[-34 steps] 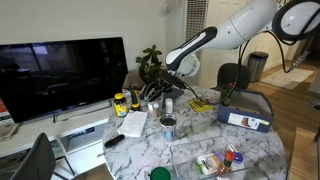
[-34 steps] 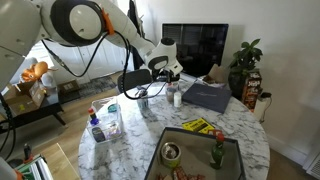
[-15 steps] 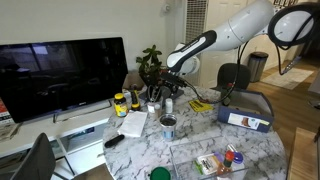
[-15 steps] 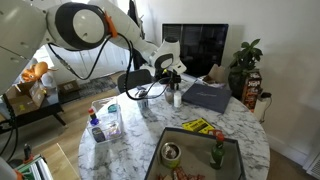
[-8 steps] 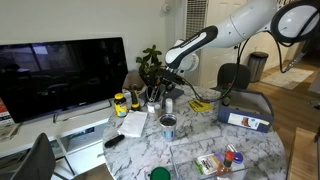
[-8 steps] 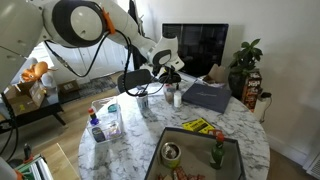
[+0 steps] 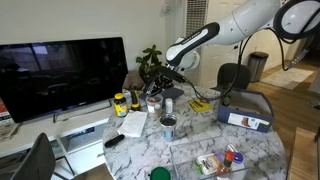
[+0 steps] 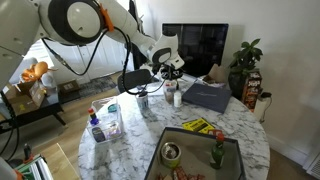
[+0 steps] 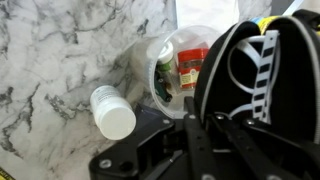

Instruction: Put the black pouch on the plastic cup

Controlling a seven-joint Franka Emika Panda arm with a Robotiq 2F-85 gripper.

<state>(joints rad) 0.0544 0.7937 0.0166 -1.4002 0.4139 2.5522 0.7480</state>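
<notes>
The white arm [image 7: 214, 36] extended across an exterior view with its elbow high and its forearm sloping down to the wrist. The gripper [image 7: 158, 86] pointed downward, its jaws closed on the black pouch [image 9: 268, 70].

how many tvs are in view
1. The dark tv stands beyond the marble table, beside the plant, in both exterior views; the wrist view shows none.
</notes>
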